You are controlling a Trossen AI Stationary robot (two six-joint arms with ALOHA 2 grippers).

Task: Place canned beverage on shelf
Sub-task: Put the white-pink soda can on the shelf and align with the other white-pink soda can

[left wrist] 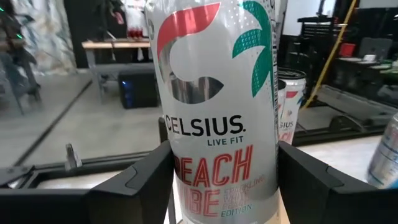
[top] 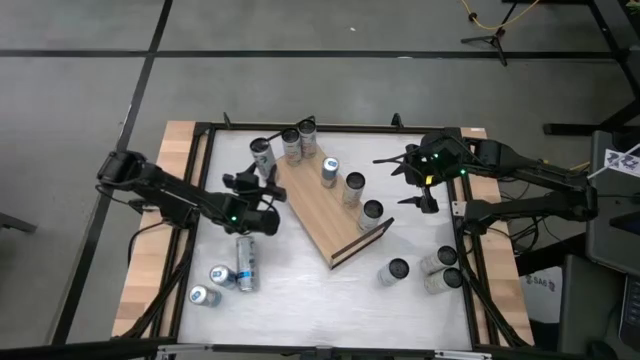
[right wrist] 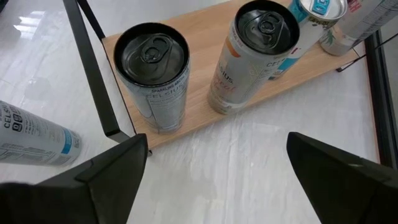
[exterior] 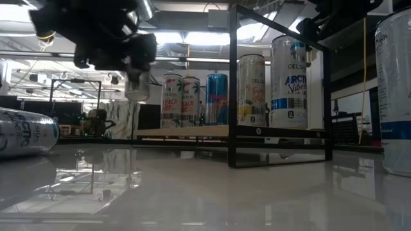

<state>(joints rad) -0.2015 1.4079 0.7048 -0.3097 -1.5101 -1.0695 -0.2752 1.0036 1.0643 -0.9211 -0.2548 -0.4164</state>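
While the left gripper (top: 262,187) clamps an upright Celsius can (left wrist: 217,106), it should lower gently onto the shelf (top: 318,212); the right gripper (top: 415,180) waits, fingers spread.

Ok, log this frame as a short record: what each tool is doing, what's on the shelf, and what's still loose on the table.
left tool: shut on an upright Celsius Peach Vibe can, held off the table next to the shelf's far end
right tool: open, empty, over the table beside the shelf
shelf: wooden board lying diagonally, five cans standing on it
loose cans left: one lying down, two standing
loose cans right: three standing
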